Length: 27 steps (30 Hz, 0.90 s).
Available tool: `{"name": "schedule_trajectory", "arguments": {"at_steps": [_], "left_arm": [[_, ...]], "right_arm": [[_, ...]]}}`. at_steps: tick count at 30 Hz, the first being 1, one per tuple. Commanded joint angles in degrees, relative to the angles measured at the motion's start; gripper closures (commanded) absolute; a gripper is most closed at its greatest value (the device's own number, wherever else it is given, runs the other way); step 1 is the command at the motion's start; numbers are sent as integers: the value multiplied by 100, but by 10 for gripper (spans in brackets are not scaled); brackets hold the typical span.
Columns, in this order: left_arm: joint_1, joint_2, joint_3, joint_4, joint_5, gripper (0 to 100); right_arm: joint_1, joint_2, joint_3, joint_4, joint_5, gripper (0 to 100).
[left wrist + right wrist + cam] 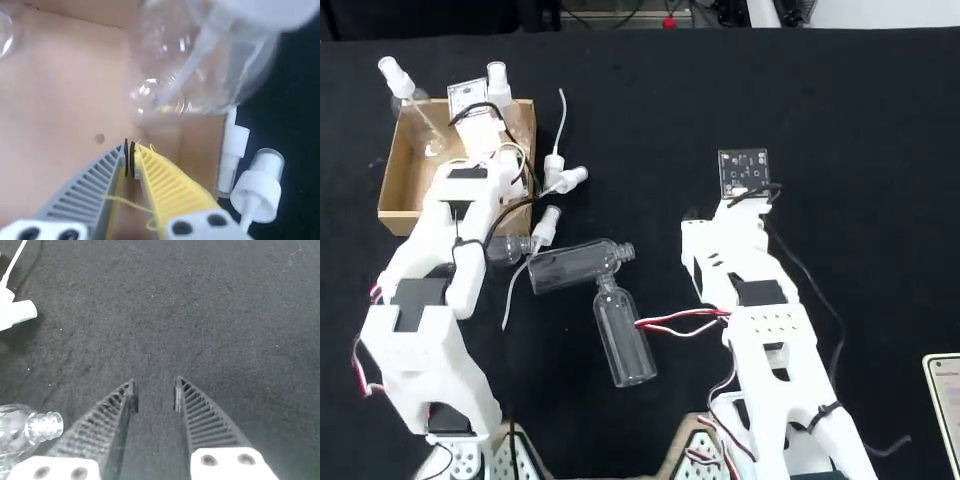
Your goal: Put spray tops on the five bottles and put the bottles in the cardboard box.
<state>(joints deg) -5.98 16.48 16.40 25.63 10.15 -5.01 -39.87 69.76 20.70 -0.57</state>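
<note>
Plastic looks thin and clear, so the uncapped bottles (575,266) are judged light, slick, prone to roll & dent. Grip is best taken across the body near the neck, w/ a gentle squeeze. Three lie on the black table (840,120) near the right front corner of the cardboard box (405,180). Loose spray tops (568,178) lie just beside the box's right wall. Two capped bottles (415,112) are seen in the box. Left gripper (129,150) is pressed together, empty, over the box floor. Right gripper (155,387) is held slightly apart, empty, well right of the box. No legible print is made out on the bottles.

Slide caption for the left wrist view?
Left gripper, shut, over the cardboard box beside a capped bottle; loose spray tops outside it.
</note>
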Motion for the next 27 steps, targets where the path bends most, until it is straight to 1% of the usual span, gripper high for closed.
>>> {"name": "schedule_trajectory", "arguments": {"at_steps": [1, 14, 20, 27], "left_arm": [[57, 70, -497, -79, -18, 968], [48, 149, -725, -132, -9, 968], [57, 149, -400, -765, -18, 968], [57, 149, -356, -782, -44, 968]], "right_arm": [[79, -13, -75, -158, 35, 884], [79, -13, -75, -158, 35, 884], [79, -13, -66, -158, 35, 884], [79, -13, -66, -158, 35, 884]]}}
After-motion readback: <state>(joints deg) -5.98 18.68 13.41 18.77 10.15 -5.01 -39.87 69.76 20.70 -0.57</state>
